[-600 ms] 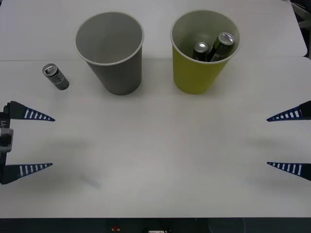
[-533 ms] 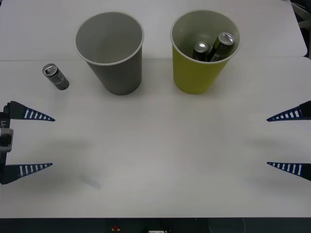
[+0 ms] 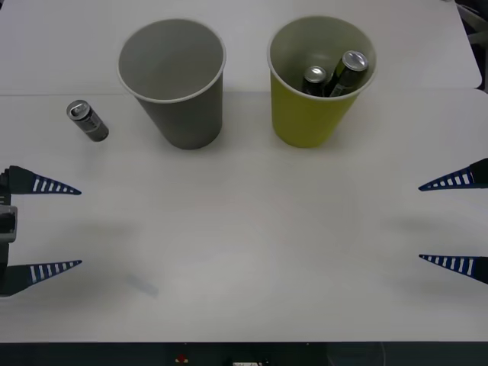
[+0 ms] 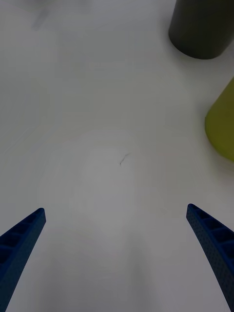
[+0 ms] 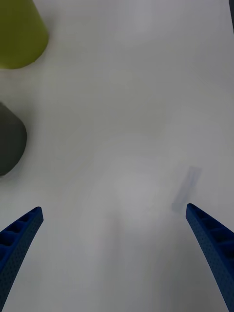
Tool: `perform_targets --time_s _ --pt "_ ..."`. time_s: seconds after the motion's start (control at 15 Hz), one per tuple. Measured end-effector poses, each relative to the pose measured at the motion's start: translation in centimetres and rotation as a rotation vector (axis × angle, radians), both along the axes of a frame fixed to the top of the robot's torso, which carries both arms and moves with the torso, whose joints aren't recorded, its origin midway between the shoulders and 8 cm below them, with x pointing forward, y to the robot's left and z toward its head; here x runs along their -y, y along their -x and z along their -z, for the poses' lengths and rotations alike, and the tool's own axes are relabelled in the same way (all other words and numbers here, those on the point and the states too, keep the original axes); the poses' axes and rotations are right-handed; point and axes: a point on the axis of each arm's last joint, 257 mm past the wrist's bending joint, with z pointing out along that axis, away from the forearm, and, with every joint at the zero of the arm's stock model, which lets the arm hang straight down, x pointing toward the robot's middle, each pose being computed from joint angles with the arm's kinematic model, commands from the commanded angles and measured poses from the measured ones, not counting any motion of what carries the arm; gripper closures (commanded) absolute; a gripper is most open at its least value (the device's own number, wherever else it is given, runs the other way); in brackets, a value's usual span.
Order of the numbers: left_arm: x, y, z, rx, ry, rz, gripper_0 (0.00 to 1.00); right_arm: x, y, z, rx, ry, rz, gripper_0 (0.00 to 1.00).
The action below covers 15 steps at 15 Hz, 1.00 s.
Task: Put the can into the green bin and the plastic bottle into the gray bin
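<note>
At the table's left edge, the left gripper (image 3: 42,226) is hovering wide open and empty; the right gripper (image 3: 455,221) is waiting likewise opposite. Well ahead, the can (image 3: 88,120) is standing upright beside the gray bin (image 3: 174,84), inviting a toppling or a misdrop short of the green bin (image 3: 314,122).

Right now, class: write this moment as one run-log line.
left gripper: open, starting to move | right gripper: open, idle | can: standing on table, beside gray bin | green bin: two cans inside
</note>
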Motion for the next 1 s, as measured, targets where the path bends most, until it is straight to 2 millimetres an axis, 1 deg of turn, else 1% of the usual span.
perform_targets --time_s 0.33,0.6,0.73,1.0 --pt "0.3 -0.7 -0.5 0.001 0.099 -0.115 0.0 0.0 0.0 0.0 0.0 0.0 0.0 0.0" --pt "0.7 -1.5 -0.7 -0.043 0.235 -0.295 0.0 0.0 0.0 0.0 0.0 0.0 0.0 0.0" --pt "0.4 -2.3 -0.3 -0.051 0.313 -0.4 0.0 0.0 0.0 0.0 0.0 0.0 0.0 0.0" --pt "-0.9 -3.6 0.2 -0.046 0.447 -0.578 0.0 0.0 0.0 0.0 0.0 0.0 0.0 0.0"
